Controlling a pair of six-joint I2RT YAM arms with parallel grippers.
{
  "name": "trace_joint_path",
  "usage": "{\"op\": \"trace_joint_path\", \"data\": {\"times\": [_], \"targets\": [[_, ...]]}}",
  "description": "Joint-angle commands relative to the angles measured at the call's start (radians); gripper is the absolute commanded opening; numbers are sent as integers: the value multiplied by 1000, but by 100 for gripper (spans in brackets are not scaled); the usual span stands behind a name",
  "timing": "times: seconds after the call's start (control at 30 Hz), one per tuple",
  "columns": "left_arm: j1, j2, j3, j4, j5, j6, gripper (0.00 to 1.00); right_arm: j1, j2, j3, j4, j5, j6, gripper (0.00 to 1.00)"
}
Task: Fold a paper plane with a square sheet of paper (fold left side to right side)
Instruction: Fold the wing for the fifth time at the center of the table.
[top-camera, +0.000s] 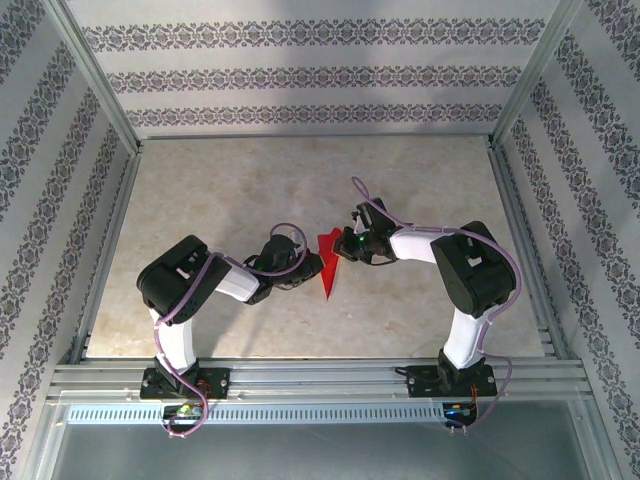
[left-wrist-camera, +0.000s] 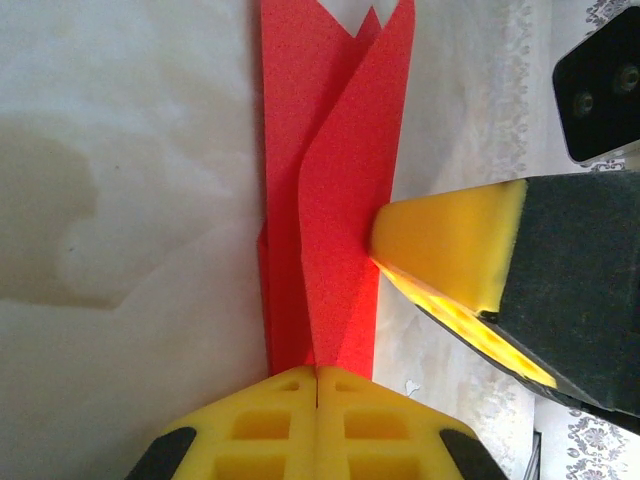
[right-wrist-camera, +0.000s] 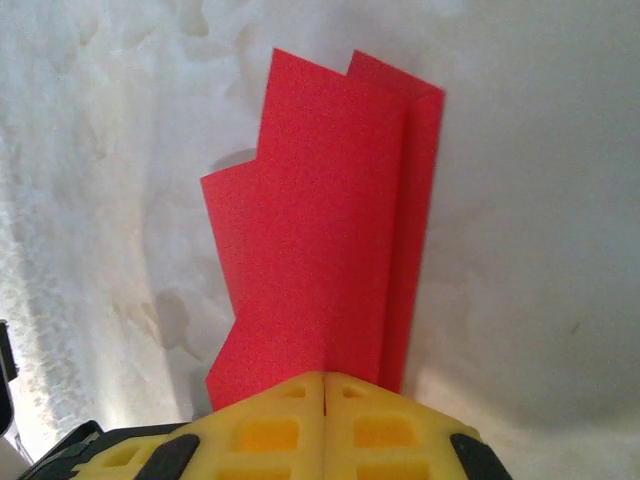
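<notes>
The red paper (top-camera: 328, 278) is folded into a narrow pointed paper plane with crease ridges and lies at the middle of the table between both arms. My left gripper (top-camera: 308, 268) meets it from the left. In the left wrist view its yellow jaws (left-wrist-camera: 317, 375) are shut, with the plane (left-wrist-camera: 340, 180) running out from their seam. My right gripper (top-camera: 346, 246) comes in from the right; its yellow fingers (left-wrist-camera: 450, 235) touch the plane's right edge. In the right wrist view the right gripper (right-wrist-camera: 327, 382) is shut on the layered paper (right-wrist-camera: 320, 220).
The beige marbled table top (top-camera: 200, 200) is fenced by patterned walls and aluminium rails (top-camera: 300, 375) along the near edge. Both arm bases sit at the near edge. The two wrists are very close together over the paper.
</notes>
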Motion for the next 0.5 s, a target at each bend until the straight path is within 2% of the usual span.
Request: {"op": "trace_joint_path", "data": {"times": [0.0, 0.47], "targets": [[1, 15, -8, -154, -69, 25, 0, 8, 17, 20, -22, 28, -26, 0], [-2, 1, -18, -146, -73, 25, 0, 4, 54, 14, -71, 30, -31, 0]]}}
